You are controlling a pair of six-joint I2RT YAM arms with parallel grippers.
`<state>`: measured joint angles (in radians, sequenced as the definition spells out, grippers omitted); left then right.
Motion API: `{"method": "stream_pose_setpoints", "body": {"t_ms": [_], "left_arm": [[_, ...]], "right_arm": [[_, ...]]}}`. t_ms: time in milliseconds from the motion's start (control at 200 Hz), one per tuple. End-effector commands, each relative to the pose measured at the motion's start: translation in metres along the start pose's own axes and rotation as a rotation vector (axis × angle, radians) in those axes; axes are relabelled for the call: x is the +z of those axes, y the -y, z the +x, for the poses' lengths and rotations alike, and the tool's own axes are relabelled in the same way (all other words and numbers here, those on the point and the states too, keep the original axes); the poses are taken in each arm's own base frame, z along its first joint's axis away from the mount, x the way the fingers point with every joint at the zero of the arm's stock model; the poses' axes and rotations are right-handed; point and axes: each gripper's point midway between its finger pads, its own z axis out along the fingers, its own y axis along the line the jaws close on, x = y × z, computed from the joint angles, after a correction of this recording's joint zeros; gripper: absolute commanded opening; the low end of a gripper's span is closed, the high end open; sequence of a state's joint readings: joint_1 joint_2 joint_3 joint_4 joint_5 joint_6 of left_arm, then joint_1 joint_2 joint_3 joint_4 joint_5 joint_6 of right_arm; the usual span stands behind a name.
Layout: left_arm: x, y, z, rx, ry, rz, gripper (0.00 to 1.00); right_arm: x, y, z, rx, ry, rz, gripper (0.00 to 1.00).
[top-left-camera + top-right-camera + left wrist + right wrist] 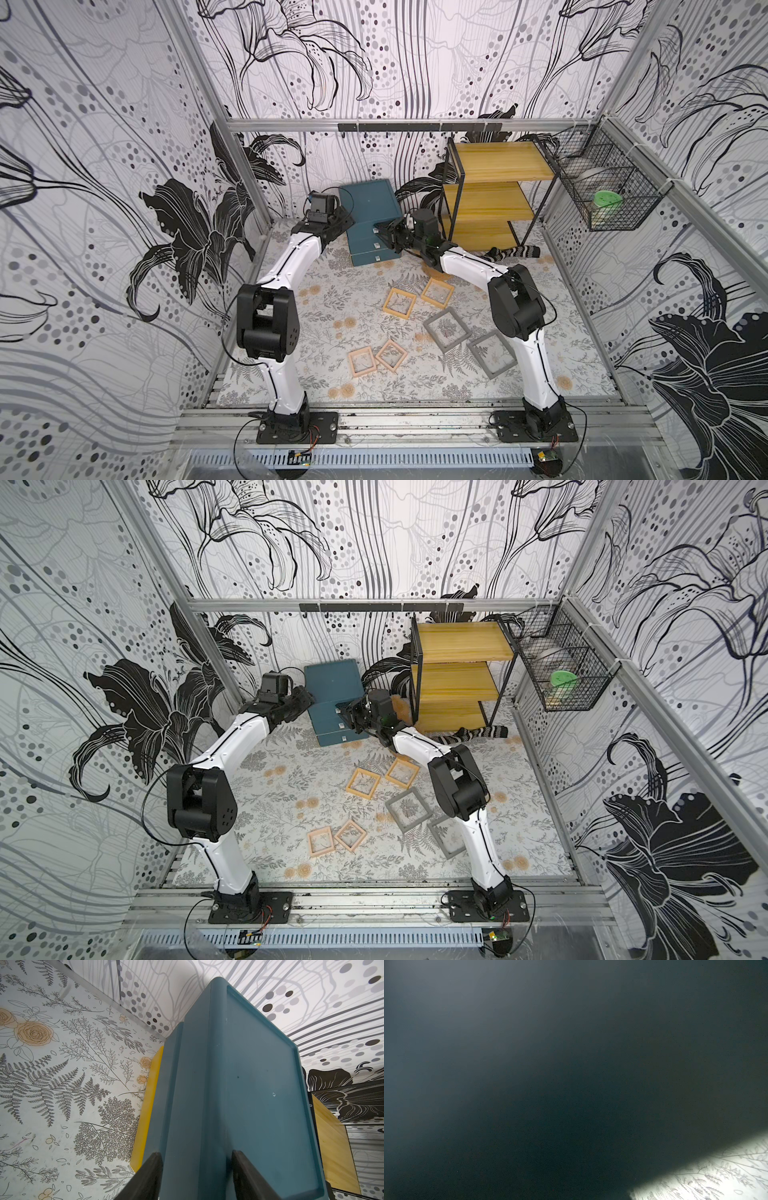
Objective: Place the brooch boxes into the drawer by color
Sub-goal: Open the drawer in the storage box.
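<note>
- Half-closed at far left: clamps the left gripper (197,1167) astride an upper side edge of the drawer (368,203), with one finger (151,1174) on the side wall and the other on the top panel.
- Shows the drawer standing at the back of the table (332,332), just left of the yellow shelf rack (498,162).
- Sets the right gripper (380,237) against the top drawer front, by its pale knob. Jaws are narrowly apart. Cannot tell whether they pinch the knob, since dark teal blur fills the wrist view.
- Shows all six brooch boxes (362,361) flat on the table, well apart from the drawer: pinkish pair (391,354) nearest, yellow-tan pair (399,303) mid-table, grey pair (446,329) beside the right arm.
</note>
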<state>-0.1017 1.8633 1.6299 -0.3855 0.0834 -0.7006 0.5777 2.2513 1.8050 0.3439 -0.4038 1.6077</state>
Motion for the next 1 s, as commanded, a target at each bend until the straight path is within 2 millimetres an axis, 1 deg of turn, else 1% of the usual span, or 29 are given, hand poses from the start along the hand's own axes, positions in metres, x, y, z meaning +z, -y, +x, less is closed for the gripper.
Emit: {"method": "stream_pose_setpoints", "body": {"t_ms": [0, 150, 340, 706, 856, 886, 901, 996], "left_arm": [[0.007, -0.011, 0.013, 0.022, -0.044, -0.036, 0.57], [0.008, -0.011, 0.013, 0.022, -0.047, -0.034, 0.57], [0.007, -0.010, 0.013, 0.023, -0.048, -0.031, 0.57], [0.009, -0.008, 0.014, 0.017, -0.051, -0.022, 0.55], [0.008, -0.009, 0.014, 0.017, -0.053, -0.023, 0.55], [0.008, -0.009, 0.014, 0.017, -0.052, -0.024, 0.55], [0.008, -0.009, 0.014, 0.018, -0.053, -0.023, 0.55], [0.008, -0.009, 0.015, 0.018, -0.054, -0.023, 0.55]], "right_arm": [[0.008, 0.002, -0.001, 0.012, 0.002, 0.003, 0.30], [0.009, 0.003, 0.000, 0.018, 0.002, 0.007, 0.19], [0.006, 0.006, 0.002, 0.024, 0.008, 0.026, 0.00], [-0.009, 0.013, 0.012, 0.037, 0.026, 0.063, 0.00], [-0.020, 0.018, 0.022, 0.054, 0.021, 0.087, 0.00], [-0.023, 0.014, 0.024, 0.056, 0.020, 0.083, 0.00], [-0.025, 0.022, 0.025, 0.063, 0.019, 0.100, 0.00], [-0.035, 0.029, 0.034, 0.085, 0.016, 0.124, 0.00]]}}
